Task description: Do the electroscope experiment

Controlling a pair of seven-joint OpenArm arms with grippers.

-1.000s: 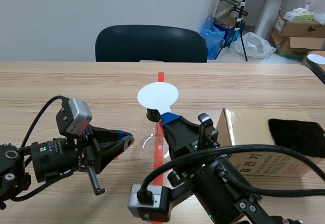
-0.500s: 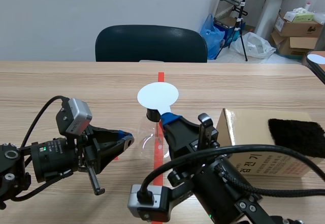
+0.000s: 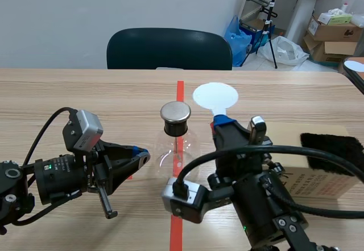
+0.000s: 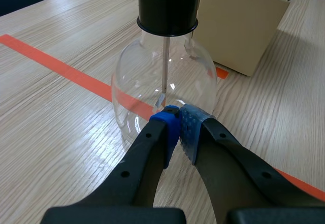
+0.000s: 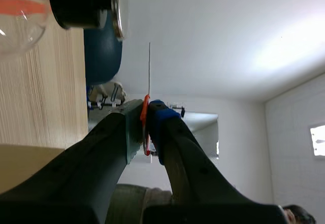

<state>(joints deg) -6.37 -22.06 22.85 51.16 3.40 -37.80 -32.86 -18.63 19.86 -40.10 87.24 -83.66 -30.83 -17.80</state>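
The electroscope (image 3: pixel 176 143) is a clear glass flask with a black stopper and a round metal plate (image 3: pixel 175 111) on top, standing on the tape line at mid table. My left gripper (image 3: pixel 143 156) lies low to its left, shut on nothing. Its blue pads (image 4: pixel 179 118) meet right at the flask's (image 4: pixel 163 89) base. My right gripper (image 3: pixel 219 124) is shut on the red handle of a thin white disc (image 3: pixel 215 96), held flat to the right of the metal plate. From the right wrist camera, the disc (image 5: pixel 150 66) shows edge-on between my fingers, beside the stopper (image 5: pixel 81 3).
A cardboard box (image 3: pixel 318 177) with a black cloth (image 3: pixel 333 148) on top stands at the right, close behind my right arm. A dark chair (image 3: pixel 169 47) sits across the table. Boxes and bags lie on the floor at the back right.
My right arm has carried the white disc to the right, away from above the electroscope, so the metal plate now shows. The left arm has not moved.
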